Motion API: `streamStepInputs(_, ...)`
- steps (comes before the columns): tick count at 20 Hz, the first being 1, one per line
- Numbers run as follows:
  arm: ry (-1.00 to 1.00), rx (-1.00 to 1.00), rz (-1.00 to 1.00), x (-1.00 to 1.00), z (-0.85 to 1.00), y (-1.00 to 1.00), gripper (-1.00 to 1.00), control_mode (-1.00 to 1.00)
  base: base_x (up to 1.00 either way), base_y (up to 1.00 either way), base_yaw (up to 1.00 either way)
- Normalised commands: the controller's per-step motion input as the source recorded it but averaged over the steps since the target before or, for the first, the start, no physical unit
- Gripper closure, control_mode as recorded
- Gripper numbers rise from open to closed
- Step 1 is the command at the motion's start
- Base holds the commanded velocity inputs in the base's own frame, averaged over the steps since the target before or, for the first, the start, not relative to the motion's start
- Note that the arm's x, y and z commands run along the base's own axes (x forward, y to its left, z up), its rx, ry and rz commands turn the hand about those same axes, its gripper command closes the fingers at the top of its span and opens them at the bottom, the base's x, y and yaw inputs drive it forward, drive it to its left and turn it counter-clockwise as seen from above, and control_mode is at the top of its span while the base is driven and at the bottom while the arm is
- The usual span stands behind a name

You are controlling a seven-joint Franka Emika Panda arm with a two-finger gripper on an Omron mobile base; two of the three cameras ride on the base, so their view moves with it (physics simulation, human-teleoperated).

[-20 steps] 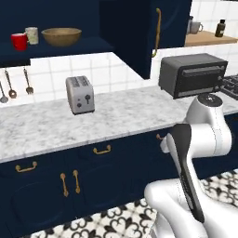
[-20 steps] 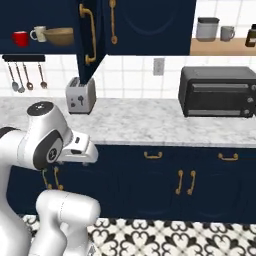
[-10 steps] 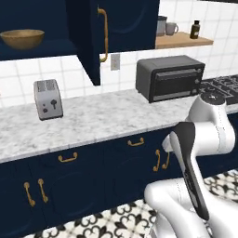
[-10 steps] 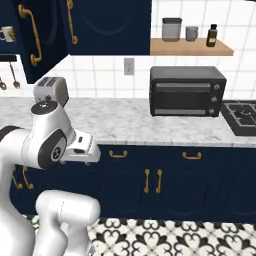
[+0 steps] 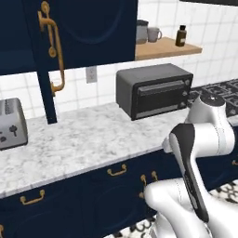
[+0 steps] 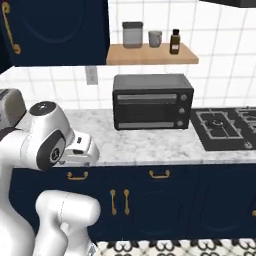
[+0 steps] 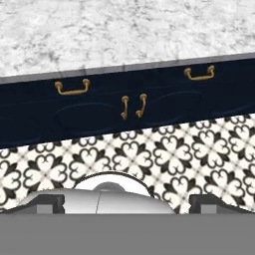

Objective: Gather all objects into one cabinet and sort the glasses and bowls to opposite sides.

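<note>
Fingers [image 7: 52,201] (spread wide) far from cabinet [image 5: 88,28].

A white marble counter [image 5: 83,144] runs over navy drawers [image 7: 74,112] with brass pulls, backed by white tile wall [image 6: 220,55], above a black-and-white patterned floor [image 7: 164,154].

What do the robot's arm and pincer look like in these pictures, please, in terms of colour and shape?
The arm is glossy white, built of thick rounded segments, with dark grey to black bands and caps at its joints; one long dark strip runs down the segment in the left base view. No cables show. In the hand view the pincer has two small, dark, blocky fingertips either side of a rounded white body.
</note>
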Motion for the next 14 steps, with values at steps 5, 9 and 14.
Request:
streamStepInputs(5,0.00,0.00,0.00,0.00,0.00,0.00,-1.00,1.00,0.67,0.10,-0.21)
streamStepInputs(9,0.00,0.00,0.00,0.00,0.00,0.00,-1.00,1.00,0.00,0.00,0.00)
streamStepInputs(14,0.00,0.00,0.00,0.00,0.00,0.00,-1.00,1.00,0.40,-0.44,-0.03)
